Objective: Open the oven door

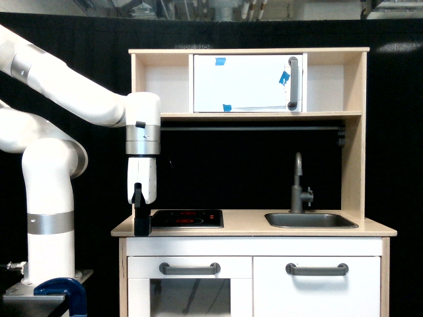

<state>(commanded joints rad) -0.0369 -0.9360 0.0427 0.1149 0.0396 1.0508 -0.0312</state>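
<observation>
Oven door point(248, 83) is sitting shut, flush in the upper shelf unit of the wooden play kitchen point(353, 132), between two open side cubbies. It is a wide white panel; its vertical grey bar handle point(293, 83) is running along the edge toward the exterior view's right. Small bits of blue tape point(220, 61) are sticking to the panel (one near the top edge, one at the bottom edge, one just beside the handle).

Well below the oven door, the bench point(251, 228) is carrying a black hob point(187, 218) and, toward the exterior view's right, a grey sink point(310, 220) with a grey tap point(299, 185) standing behind it. Under the bench, a white door with a glass window point(190, 290) and a plain white cupboard door point(317, 284) are each showing a horizontal grey handle.

The white arm point(66, 92) is reaching in from the exterior view's left, its wrist pointing straight down. The dark claw point(141, 221) is hanging below and to the left of the oven door, at the bench's near left corner, just beside the hob. It is well apart from the oven door and its handle. Whether its fingers are apart or together cannot be told from this angle; nothing is visibly gripped.
</observation>
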